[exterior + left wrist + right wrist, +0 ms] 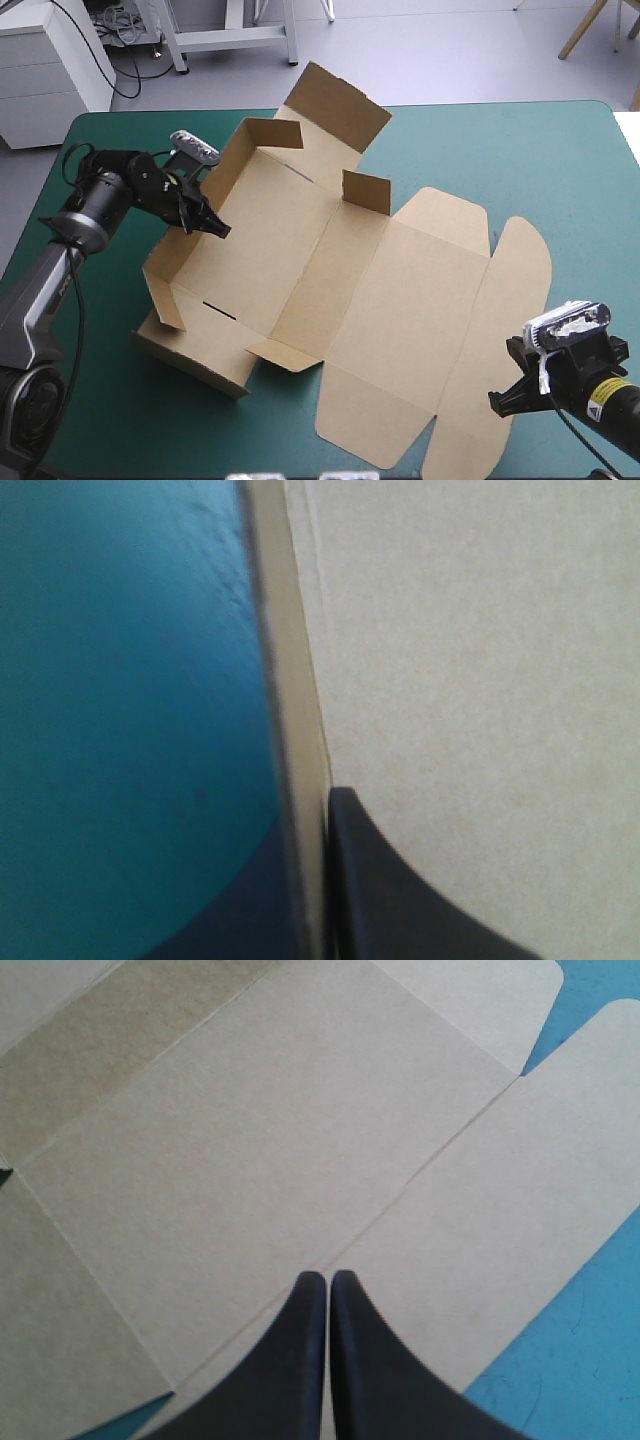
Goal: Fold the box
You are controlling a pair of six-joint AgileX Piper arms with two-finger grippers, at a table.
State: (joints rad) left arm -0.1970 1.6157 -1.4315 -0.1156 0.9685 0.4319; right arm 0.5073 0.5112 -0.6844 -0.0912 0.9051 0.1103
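Box: we see the brown box [330, 270] on the teal-green cover [520, 160], left of the table's middle. It is partly raised, with its left wall up, small tabs standing at the corners, and the lid panels flat toward the right.
Far flap: one large flap [335, 105] tilts up at the table's far edge.
Left gripper: the left gripper [210, 222] is clamped on the top edge of the raised left wall. In its wrist view the board's edge runs between the black fingers [400, 900], and we make out one on the inner face (the other is only a dark shape on the outer side).
Right gripper: the right gripper [505, 402] sits toward the table's near right corner, at the edge of the lid's rounded flap. Its fingers are pressed together into one point, gripping nothing that we can see.
Ahead of the right gripper: flat board crossed by creases, with teal-green cover showing beside it.
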